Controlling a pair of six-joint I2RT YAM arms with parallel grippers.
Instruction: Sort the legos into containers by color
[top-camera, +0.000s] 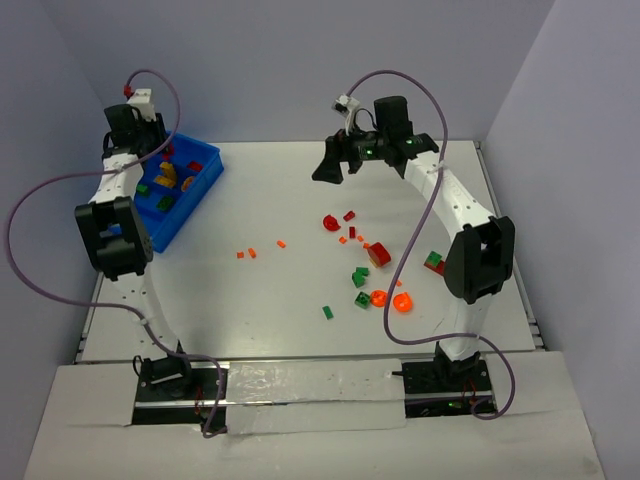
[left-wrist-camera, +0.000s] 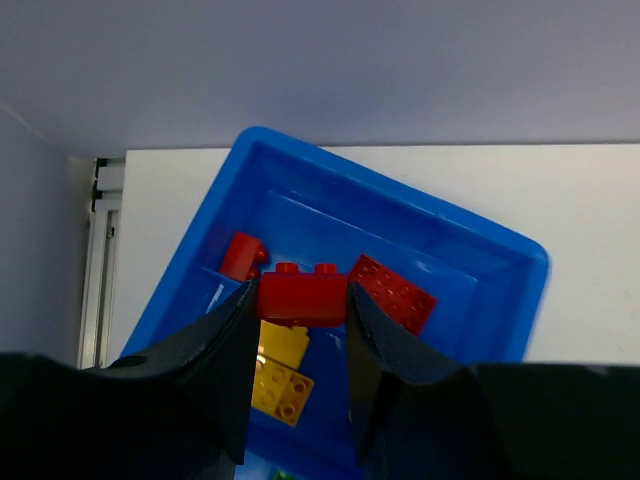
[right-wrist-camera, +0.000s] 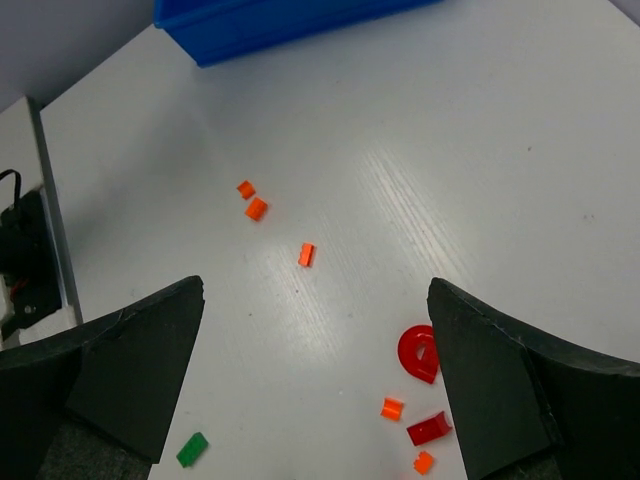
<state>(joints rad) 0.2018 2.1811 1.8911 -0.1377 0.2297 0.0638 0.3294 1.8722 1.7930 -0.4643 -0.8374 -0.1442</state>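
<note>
My left gripper (left-wrist-camera: 300, 302) is shut on a red two-stud brick (left-wrist-camera: 303, 295) and holds it above the blue bin (left-wrist-camera: 480, 235). Under it lie a red plate (left-wrist-camera: 392, 292), another red brick (left-wrist-camera: 242, 255) and yellow bricks (left-wrist-camera: 282, 375). In the top view this gripper (top-camera: 150, 150) hangs over the bin's (top-camera: 192, 205) far end. My right gripper (right-wrist-camera: 315, 290) is open and empty above the table, high over the loose legos: a translucent red rounded piece (right-wrist-camera: 417, 352), a green brick (right-wrist-camera: 192, 449) and tiny orange bits (right-wrist-camera: 306, 255).
More loose legos are scattered at centre right: green ones (top-camera: 359, 278), orange-red rounded pieces (top-camera: 403, 302), a red and green pair (top-camera: 434, 262) beside the right arm. Purple cables (top-camera: 60, 180) loop off both arms. Walls close the table at the back and sides.
</note>
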